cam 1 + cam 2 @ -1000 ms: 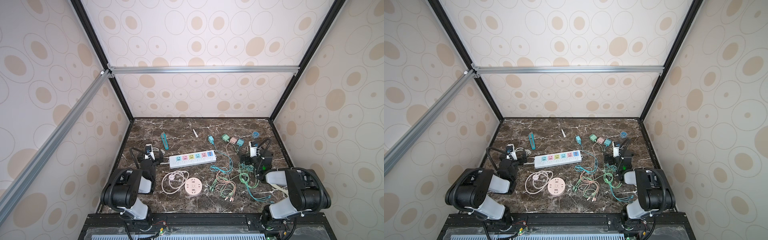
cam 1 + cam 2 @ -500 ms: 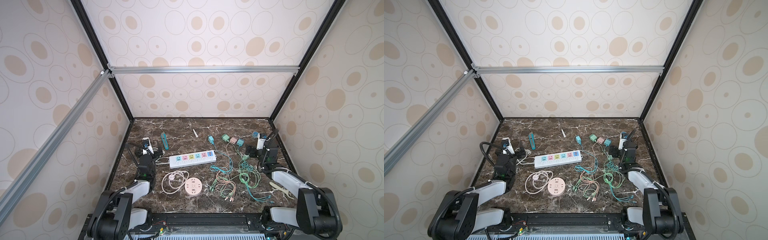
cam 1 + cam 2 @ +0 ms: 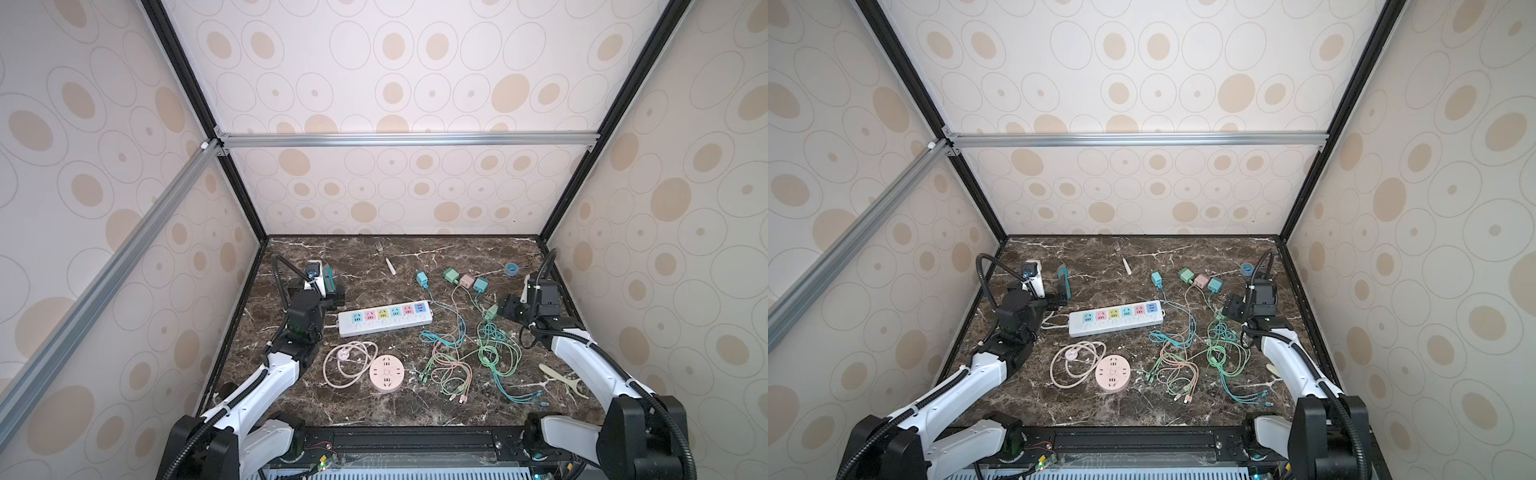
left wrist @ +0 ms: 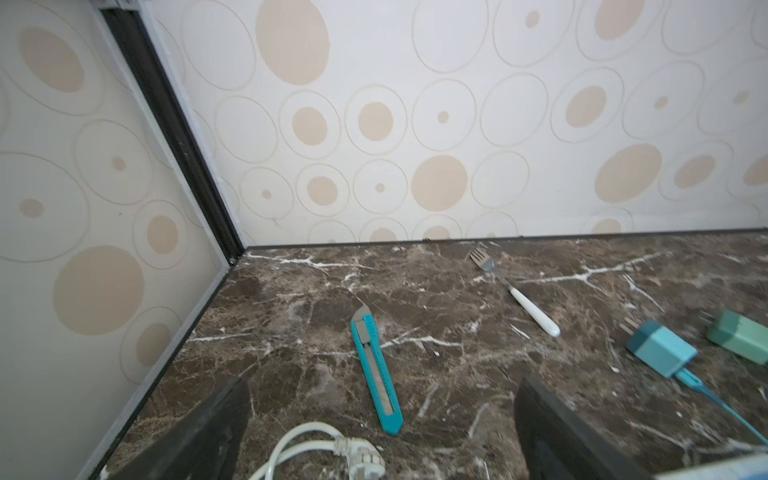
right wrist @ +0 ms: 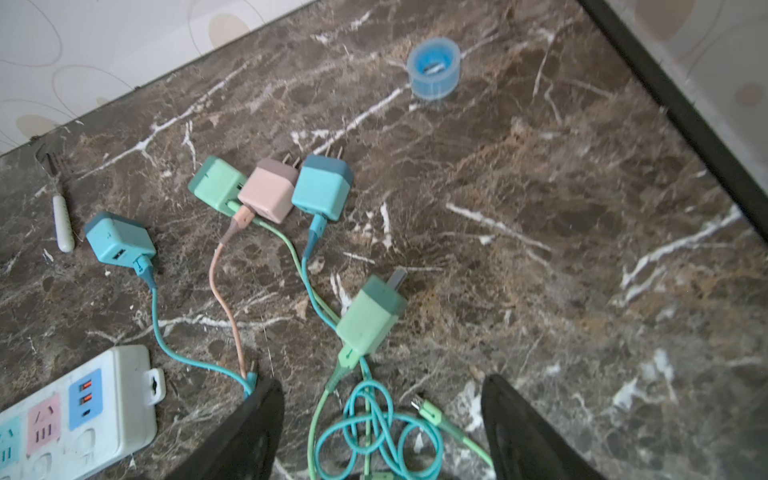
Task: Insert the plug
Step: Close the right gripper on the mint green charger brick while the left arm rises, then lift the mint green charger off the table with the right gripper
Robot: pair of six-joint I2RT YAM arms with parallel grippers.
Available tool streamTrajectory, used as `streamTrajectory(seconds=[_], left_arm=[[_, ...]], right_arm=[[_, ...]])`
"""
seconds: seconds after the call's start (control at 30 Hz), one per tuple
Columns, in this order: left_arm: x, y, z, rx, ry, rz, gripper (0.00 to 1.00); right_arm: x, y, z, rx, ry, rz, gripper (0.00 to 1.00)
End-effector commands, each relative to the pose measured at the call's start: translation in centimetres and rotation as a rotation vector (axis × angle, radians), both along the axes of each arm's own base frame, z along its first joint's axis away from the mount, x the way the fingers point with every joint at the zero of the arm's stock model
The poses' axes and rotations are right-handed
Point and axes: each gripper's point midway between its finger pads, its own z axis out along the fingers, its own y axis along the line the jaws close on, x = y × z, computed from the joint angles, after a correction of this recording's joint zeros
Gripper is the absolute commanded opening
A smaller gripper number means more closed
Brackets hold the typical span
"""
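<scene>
Extending from folded rest, both arms now reach across the bench (image 3: 478, 409). Left end effector (image 4: 382, 384): spread wide, empty. Right end effector (image 5: 382, 384): fingers apart, empty. Power strip (image 3: 384, 319): between them. Green plug (image 5: 372, 318): loose, just ahead of right; pickup pending.

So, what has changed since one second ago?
Both arms stretched from the near edge toward the back wall: left gripper now near the teal knife, right gripper just short of the nearest green charger. Both jaws open, nothing taken. Power strip, chargers and cables did not move.
</scene>
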Motion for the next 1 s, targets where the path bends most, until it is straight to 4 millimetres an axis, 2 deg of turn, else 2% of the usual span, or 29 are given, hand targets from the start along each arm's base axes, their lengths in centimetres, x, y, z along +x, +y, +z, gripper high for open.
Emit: streamTrajectory(seconds=[0.0,0.2,0.33,0.97], left_arm=[[-0.5,-1.6,0.4,-0.012,0.062,-0.064,0.99],[-1.5,-4.4,1.2,-0.042,0.071,-0.187,0.99],[-2.1,-5.5,1.6,-0.063,0.068,-0.240,0.99],[-3.2,-5.7,0.1,-0.063,0.097,-0.270,0.99]], right_arm=[[-1.2,0.8,-1.4,0.075,0.084,-0.023,0.75],[-0.9,1.1,-2.5,0.115,0.114,-0.058,0.74],[-0.4,1.4,-3.6,0.150,0.123,-0.081,0.72],[4.2,2.9,-6.2,0.174,0.145,-0.080,0.60]])
